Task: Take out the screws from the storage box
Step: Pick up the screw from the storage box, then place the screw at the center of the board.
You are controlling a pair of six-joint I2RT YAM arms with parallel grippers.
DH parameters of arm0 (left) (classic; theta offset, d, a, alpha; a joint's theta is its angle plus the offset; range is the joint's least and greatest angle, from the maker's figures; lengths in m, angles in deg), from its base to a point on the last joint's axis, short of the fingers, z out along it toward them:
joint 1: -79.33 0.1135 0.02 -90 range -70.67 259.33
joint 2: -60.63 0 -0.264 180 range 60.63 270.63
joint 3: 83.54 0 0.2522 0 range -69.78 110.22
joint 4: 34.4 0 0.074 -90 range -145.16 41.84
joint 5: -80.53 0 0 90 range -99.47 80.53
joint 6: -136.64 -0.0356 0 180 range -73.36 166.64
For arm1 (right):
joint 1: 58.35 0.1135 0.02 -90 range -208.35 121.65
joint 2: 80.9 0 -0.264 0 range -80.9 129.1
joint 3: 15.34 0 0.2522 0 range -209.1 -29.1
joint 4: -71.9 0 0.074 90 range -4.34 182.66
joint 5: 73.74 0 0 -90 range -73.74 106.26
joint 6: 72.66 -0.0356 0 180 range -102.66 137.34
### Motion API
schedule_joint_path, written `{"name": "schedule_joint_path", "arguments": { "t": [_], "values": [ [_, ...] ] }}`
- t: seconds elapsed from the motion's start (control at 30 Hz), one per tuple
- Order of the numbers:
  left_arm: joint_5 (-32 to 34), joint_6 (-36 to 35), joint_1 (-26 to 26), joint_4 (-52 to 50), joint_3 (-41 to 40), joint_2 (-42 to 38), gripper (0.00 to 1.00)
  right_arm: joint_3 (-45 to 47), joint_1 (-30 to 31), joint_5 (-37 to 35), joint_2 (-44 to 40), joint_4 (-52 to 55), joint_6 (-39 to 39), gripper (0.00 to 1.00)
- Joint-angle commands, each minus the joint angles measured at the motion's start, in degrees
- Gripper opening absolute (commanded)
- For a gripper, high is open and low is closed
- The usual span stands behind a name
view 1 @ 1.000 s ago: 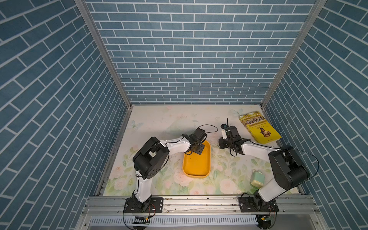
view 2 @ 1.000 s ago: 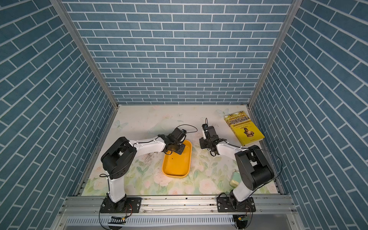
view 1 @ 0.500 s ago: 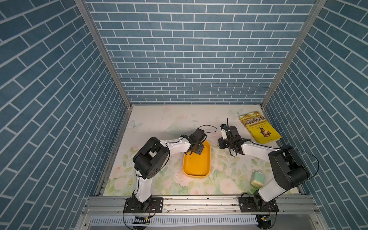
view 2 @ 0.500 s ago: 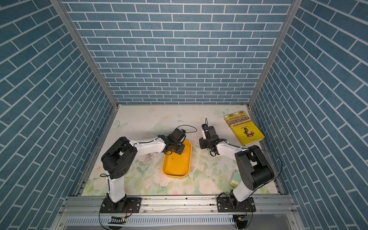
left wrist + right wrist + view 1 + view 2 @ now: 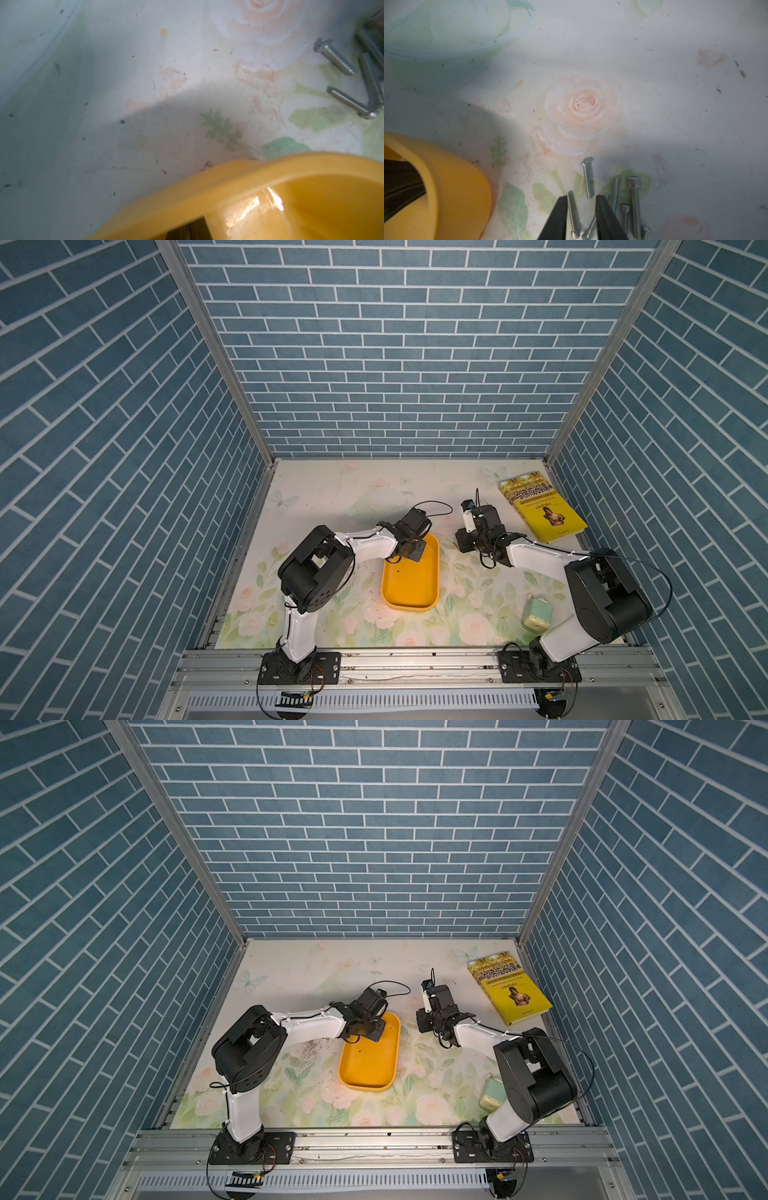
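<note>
Near right: pale green gadget. Centre: yellow-orange storage box. Left gripper closed tight at its far-left corner; whether it pinches the wall is unclear. Screws lie on floral mat right of the box's far end. Right gripper narrowly parted among them, holding none. Far right: yellow book, Chinese title too small to read.

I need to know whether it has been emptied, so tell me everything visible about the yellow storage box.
The storage box is a shallow yellow-orange, plastic-looking tray with rounded corners and low walls. It lies on the floral mat near the middle, its long side pointing away from the arm bases. Its visible floor is bare but for a dark speck. The left gripper is shut over its far wall, it seems.
</note>
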Motion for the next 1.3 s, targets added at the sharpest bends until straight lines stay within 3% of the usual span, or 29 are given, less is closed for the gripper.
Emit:
{"name": "schedule_joint_path", "arguments": {
  "t": [0.0, 0.13, 0.4, 0.73, 1.0, 1.17, 1.27],
  "values": [
    [-3.73, 0.2, 0.15, -4.45, -3.91, 1.18, 0.0, 1.16, -0.15, 1.01, -3.19, -2.5, 1.2, 0.29],
    [-8.34, -0.54, -0.36, 0.31, -6.8, -5.35, 0.0, 3.27, -0.15, 0.95, -6.99, -4.23, 2.31, 0.3],
    [-8.33, -1.13, -0.56, 6.21, -11.72, -19.09, 0.0, 7.18, 1.34, 6.76, -15.0, -9.52, 5.53, 0.33],
    [-2.79, 1.79, 1.91, 9.79, -19.68, -33.84, 0.0, 3.7, 13.39, 5.89, -13.77, -6.65, 15.45, 0.3],
    [4.63, 9.51, 12.87, 10.02, -29.96, -46.13, 0.0, -3.02, 23.4, 3.04, -9.22, 1.11, 24.15, 0.3],
    [4.29, 13.46, 23.86, 6.17, -32.35, -43.52, 0.0, -4.97, 25.7, 3.84, -8.7, 2.84, 31.22, 0.28],
    [4.68, 14.84, 27.95, 3.95, -32.42, -39.65, 0.0, -5.04, 27.12, 4.18, -10.28, 2.8, 35.88, 0.24]
  ]
}}
